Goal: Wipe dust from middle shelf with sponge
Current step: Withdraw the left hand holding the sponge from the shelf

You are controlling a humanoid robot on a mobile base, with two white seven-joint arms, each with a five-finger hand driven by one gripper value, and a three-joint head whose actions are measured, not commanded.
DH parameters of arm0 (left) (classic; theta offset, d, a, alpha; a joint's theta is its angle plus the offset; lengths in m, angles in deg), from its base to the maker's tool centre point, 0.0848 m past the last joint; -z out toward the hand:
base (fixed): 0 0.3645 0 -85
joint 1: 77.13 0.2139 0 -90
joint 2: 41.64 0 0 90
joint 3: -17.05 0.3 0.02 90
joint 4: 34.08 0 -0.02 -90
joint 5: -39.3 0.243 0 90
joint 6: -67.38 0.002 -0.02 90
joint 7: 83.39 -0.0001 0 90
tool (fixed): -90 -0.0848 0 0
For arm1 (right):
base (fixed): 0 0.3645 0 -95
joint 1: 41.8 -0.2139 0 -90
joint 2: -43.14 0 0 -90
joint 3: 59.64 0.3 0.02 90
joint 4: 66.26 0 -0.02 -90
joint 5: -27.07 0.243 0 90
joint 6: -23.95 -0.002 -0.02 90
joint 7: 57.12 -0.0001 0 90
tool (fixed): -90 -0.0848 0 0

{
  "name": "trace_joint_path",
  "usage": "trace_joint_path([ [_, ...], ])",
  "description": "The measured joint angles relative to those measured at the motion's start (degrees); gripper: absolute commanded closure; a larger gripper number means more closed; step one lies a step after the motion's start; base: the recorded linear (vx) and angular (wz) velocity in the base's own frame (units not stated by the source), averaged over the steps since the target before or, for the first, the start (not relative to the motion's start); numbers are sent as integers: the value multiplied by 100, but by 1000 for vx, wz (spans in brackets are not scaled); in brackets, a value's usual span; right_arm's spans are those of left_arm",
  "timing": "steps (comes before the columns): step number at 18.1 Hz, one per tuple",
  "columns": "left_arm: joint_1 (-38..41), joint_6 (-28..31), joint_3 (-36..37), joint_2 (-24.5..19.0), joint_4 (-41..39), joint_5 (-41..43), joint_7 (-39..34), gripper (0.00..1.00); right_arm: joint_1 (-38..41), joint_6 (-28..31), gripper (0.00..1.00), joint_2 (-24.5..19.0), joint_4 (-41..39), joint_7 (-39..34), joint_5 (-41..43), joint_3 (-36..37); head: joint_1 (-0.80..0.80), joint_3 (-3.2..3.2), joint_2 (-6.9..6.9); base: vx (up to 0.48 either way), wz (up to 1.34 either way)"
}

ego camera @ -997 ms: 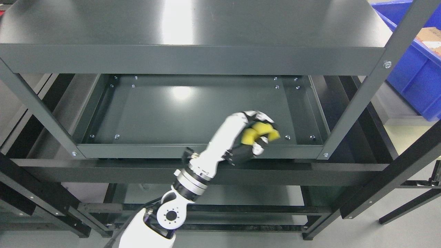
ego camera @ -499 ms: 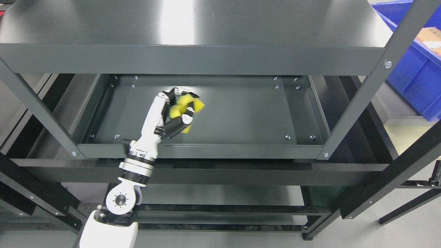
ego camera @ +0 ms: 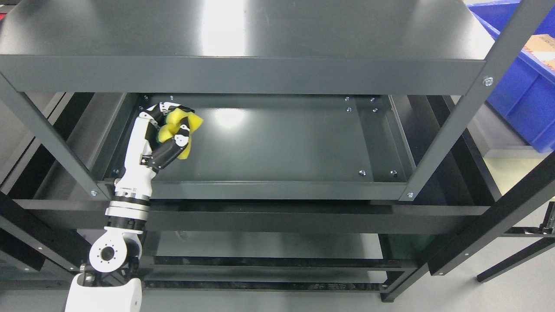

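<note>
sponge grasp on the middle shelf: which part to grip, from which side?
As now: the left hand wraps the sponge around its middle, entering from the shelf's open front under the top shelf. The soft yellow body folds between the fingers; its free edges stick out for wiping.

Off to my upper right: big blue plastic bin [ego camera: 527, 93], just beyond the rack's right front post. Brown cardboard box [ego camera: 542, 47] sits inside the bin at its right edge. Pale grey floor [ego camera: 516, 290] below the bin.
</note>
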Motion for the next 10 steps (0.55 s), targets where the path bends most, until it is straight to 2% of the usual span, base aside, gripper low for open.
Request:
trace_joint_path([
  [10,27,4,-304,52,-61,-142,195,100,0,0,0,0,0,0,0,0,0,0,0,0,0],
])
